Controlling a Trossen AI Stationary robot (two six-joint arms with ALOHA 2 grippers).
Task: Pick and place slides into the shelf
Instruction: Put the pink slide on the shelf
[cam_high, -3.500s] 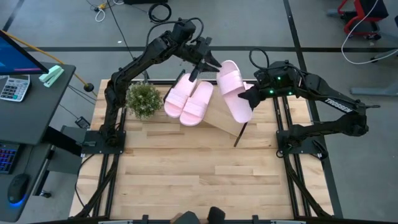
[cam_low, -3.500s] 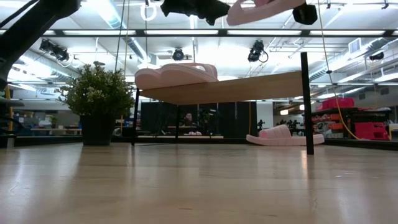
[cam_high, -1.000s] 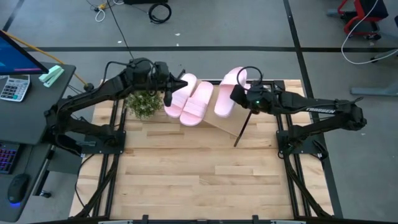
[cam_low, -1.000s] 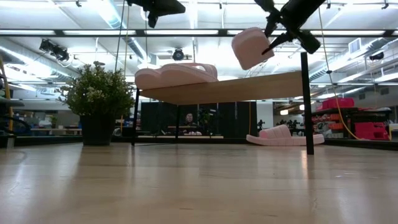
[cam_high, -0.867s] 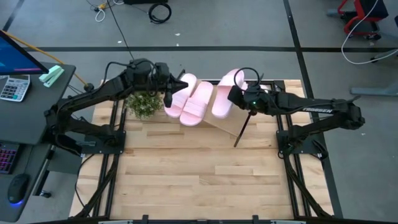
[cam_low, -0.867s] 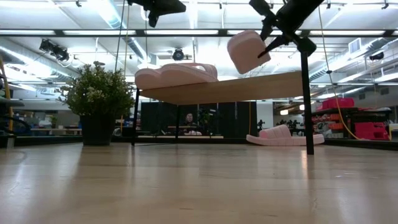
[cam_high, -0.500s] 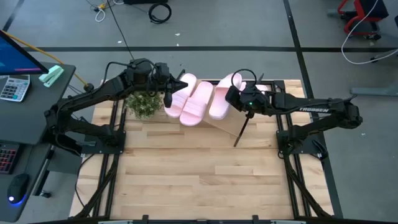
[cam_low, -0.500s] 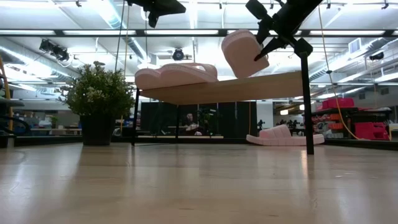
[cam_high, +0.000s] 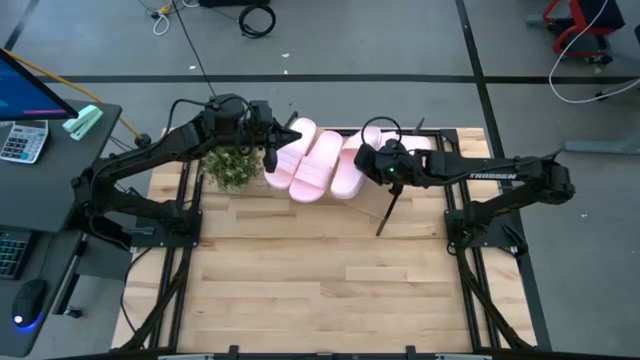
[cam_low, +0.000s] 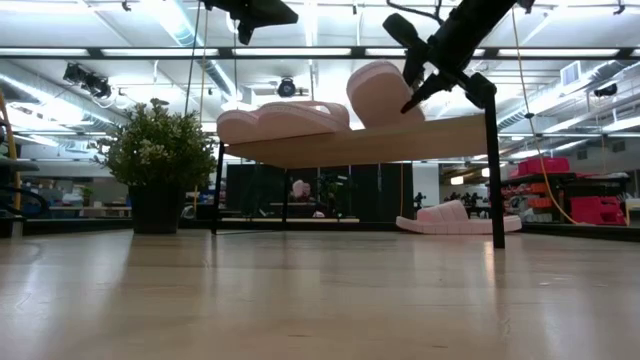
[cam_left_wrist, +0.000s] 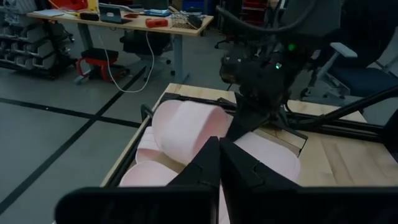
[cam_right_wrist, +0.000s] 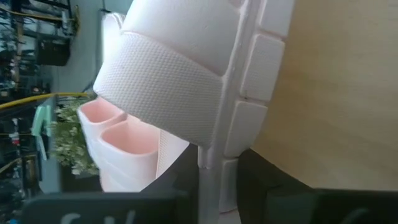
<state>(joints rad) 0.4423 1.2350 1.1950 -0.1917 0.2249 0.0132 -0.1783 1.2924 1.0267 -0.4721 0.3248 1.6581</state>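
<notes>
Lowered since earlier, the right gripper (cam_high: 368, 163) clamped a light pink foam slide (cam_high: 350, 170) onto the slanted light-wood shelf (cam_low: 420, 137); left gripper (cam_high: 270, 145) hovered, jaws closed.

Butcher-block table (cam_high: 320, 270), shelf (cam_low: 400, 142), potted plant (cam_high: 230, 165), slide (cam_low: 455, 218)

shelf (cam_high: 372, 200): right end bare | plant (cam_high: 231, 161) (potted) blocks the left approach
</notes>
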